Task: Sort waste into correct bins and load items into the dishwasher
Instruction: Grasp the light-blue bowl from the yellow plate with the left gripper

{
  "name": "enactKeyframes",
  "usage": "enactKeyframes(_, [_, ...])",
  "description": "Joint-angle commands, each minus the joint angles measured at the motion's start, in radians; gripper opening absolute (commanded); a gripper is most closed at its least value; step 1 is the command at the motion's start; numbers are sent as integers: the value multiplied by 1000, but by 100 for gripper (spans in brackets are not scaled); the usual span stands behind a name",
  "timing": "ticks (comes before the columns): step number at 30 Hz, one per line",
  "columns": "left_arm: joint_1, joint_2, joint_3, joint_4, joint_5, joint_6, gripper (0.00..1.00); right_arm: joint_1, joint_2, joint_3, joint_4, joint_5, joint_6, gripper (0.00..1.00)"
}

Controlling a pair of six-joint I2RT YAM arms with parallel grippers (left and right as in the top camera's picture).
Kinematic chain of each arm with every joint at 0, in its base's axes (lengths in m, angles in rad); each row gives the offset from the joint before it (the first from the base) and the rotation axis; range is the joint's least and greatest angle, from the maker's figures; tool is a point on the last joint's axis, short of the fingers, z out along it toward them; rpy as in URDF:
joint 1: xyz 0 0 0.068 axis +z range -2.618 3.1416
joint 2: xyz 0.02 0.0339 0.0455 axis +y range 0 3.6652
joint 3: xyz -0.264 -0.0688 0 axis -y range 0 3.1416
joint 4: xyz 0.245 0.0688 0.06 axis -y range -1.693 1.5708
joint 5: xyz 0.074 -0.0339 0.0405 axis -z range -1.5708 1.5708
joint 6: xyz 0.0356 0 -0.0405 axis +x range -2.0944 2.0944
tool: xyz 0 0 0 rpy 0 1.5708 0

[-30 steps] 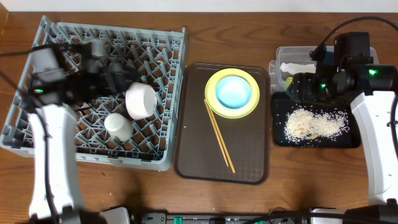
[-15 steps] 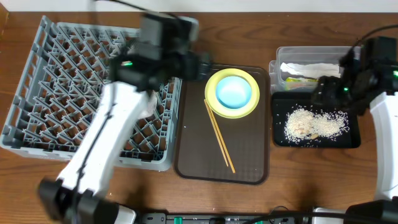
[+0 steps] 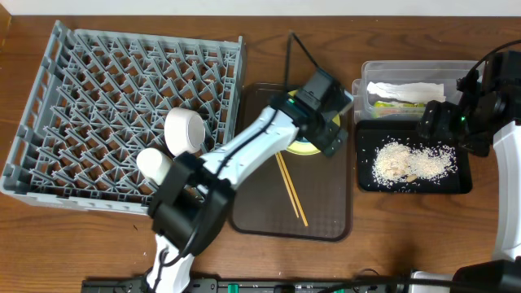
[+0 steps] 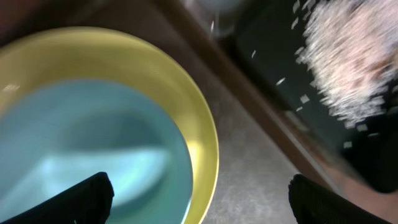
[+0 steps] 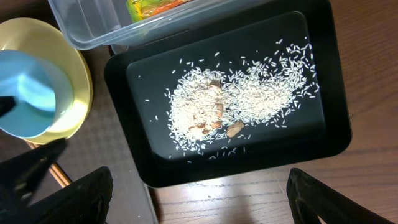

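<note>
The grey dish rack [image 3: 49, 98] holds the white bowl [image 3: 186, 130] and the cream cup [image 3: 155, 165]. My left gripper [image 3: 326, 134] is open and empty, low over the yellow plate [image 4: 199, 124] and the light blue bowl [image 4: 81, 143] that sits on it. Two chopsticks [image 3: 291, 189] lie beside the plate. The clear tub [image 3: 407, 69] holds the napkin [image 3: 404, 88] and the wrapper [image 5: 155, 6]. Rice crumbs [image 5: 236, 106] lie in the black tray [image 5: 329, 93]. My right gripper [image 5: 199, 199] is open and empty above that tray's edge.
The plate, bowl and chopsticks rest on a dark brown serving tray [image 3: 326, 220] between the rack and the bins. My left arm stretches diagonally across the rack's right corner and the serving tray. Bare wooden table [image 3: 407, 236] lies in front of the bins.
My left arm swung right from the rack to above the plate and bowl, leaving the white bowl and cup in the rack. My right arm drew back to the right.
</note>
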Motion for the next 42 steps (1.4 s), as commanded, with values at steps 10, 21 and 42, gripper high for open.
enactKeyframes(10, [0, 46, -47, -34, -140, 34, 68, -7, -18, 18, -10, 5, 8, 88])
enactKeyframes(21, [-1, 46, -64, -45, -140, 34, 41, -7, -18, 18, -11, -2, 8, 87])
enactKeyframes(42, [-33, 48, -64, -60, -245, 34, 15, -7, -18, 18, -17, -2, 8, 87])
